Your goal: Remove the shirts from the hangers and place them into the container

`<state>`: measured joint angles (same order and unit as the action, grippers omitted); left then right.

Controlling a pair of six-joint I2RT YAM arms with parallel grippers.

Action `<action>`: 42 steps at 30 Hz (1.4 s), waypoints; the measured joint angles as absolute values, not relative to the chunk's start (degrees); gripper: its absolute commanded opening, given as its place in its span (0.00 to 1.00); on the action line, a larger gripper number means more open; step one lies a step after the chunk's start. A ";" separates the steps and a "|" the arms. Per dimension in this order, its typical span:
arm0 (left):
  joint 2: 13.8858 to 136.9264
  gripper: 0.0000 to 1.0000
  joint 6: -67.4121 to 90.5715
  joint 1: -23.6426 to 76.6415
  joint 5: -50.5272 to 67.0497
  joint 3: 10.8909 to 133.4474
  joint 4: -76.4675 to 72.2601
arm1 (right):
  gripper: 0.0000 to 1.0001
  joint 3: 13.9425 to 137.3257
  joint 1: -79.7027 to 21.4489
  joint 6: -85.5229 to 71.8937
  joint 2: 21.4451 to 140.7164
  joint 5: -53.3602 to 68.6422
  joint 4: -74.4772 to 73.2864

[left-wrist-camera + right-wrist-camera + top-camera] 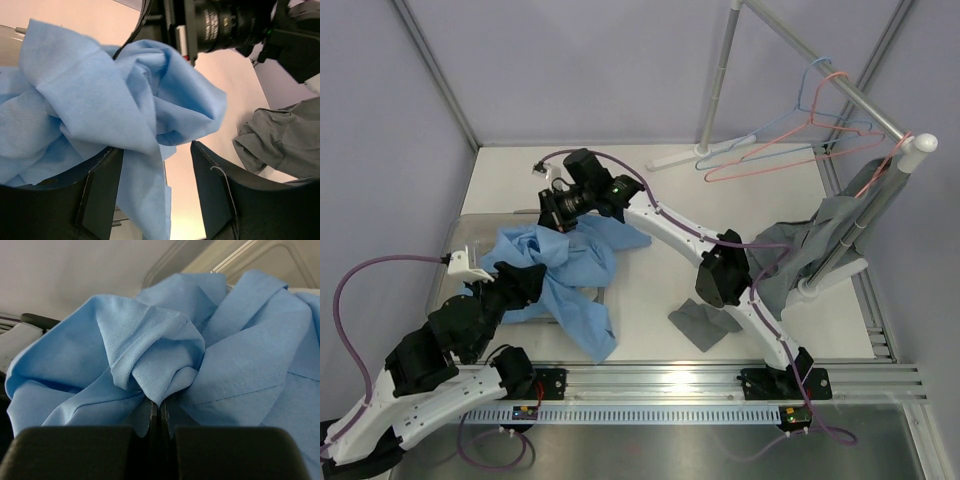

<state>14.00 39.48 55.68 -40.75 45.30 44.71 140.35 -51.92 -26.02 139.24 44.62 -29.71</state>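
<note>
While the right gripper (160,406) pinches a bunched fold of the blue shirt (150,355), the left gripper (156,150) stands wide, cloth hanging between its jaws (not clamped); the shirt sprawls over the container (470,232), spilling onto the table (650,285).

blue shirt (570,265): crumpled, partly over container (463,228) | grey shirt (820,230): hanging, right | two hangers (775,158): bare

The light blue shirt (560,275) covered the middle of the container (472,226), but its left part and far edge showed. The right gripper's (160,409) fingertips were buried under bunched folds of that shirt. The grey shirt (280,140) ran off the right edge of the left wrist view.
</note>
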 measured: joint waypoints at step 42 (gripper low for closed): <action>46.37 0.81 34.70 24.05 -26.39 45.69 32.77 | 0.99 96.97 -36.82 -18.37 116.40 14.41 -31.90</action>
